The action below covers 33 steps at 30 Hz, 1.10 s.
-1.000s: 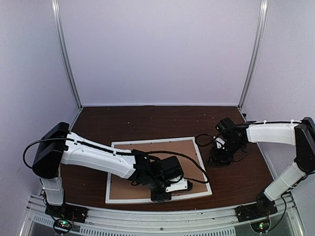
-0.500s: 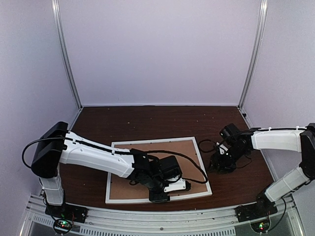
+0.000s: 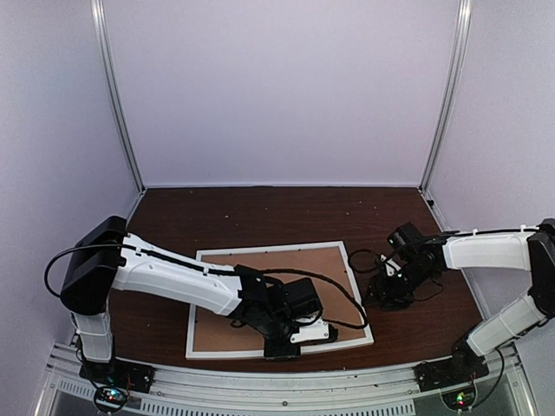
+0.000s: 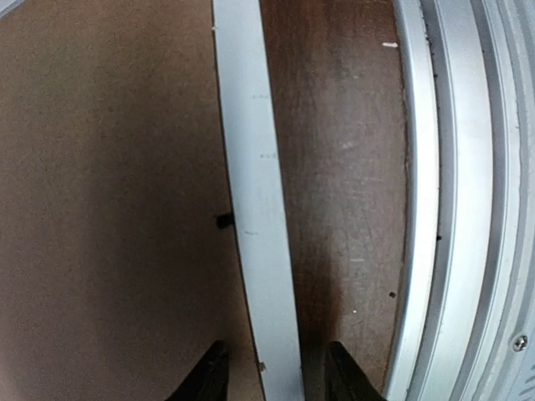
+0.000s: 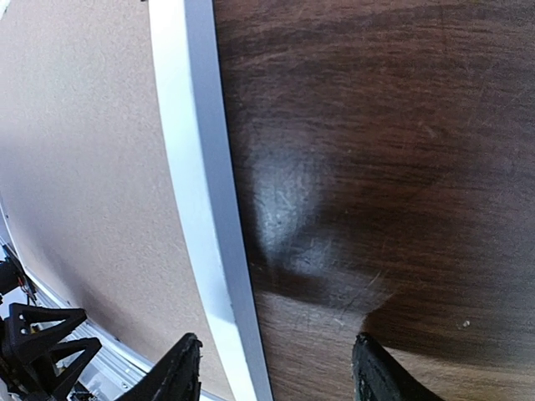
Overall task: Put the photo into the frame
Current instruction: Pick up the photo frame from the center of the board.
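Observation:
The frame [image 3: 270, 250] lies flat on the table with its back up, and a brown backing board [image 3: 290, 267] fills it. The photo is hidden. My left gripper [image 3: 283, 347] sits low over the frame's near edge. In the left wrist view its fingers stand open [image 4: 277, 380] on either side of the white frame rail [image 4: 249, 167], with small gaps to it. My right gripper [image 3: 382, 293] hovers at the frame's right edge, open [image 5: 278, 372]. The white edge [image 5: 194, 167] runs just inside its left finger, and bare table lies under the rest.
The dark wooden table [image 3: 260, 212] is walled by pale panels at the back and sides. A metal rail [image 4: 451, 209] runs along the table's near edge, close to the frame. A black cable trails from the left wrist over the backing board.
My right gripper has dropped lower and closer in beside the frame's right edge. The left arm stays at the frame's near edge, shifted only slightly.

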Available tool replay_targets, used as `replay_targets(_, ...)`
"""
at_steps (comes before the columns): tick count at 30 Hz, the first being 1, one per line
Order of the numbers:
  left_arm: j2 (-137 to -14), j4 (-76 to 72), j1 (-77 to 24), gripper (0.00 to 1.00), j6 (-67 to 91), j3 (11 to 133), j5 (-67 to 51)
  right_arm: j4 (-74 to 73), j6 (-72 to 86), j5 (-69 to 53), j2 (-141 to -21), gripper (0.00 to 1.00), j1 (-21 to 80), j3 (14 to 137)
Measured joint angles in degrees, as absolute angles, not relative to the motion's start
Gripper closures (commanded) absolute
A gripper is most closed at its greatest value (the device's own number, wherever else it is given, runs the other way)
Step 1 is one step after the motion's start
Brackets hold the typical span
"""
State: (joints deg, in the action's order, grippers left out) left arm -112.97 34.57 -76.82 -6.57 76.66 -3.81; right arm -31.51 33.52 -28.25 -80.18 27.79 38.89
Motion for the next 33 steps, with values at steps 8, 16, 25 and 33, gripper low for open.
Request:
replay_targets(8, -113.54, 34.59, -76.88, 0.82, -6.55, 77.25, -2.35, -29.89, 34.06, -28.58, -81.19, 0.39, 28.01, 38.35)
replay_targets(16, -113.45, 34.37, -76.97, 0.85, -5.74, 76.99, -2.96, -28.64, 34.30, -28.86, -81.47, 0.40, 28.05, 38.20)
replay_targets(25, -113.06, 33.47, -77.10, 0.94, -4.99, 76.23, -2.24, -28.10, 34.39, -29.19, -81.56, 0.39, 28.05, 38.04)
replay_targets(33, -112.81, 33.43, -77.84, 0.95, -4.89, 76.16, -0.21, -27.07, 34.92, -29.58, -81.08, 0.39, 28.05, 37.43)
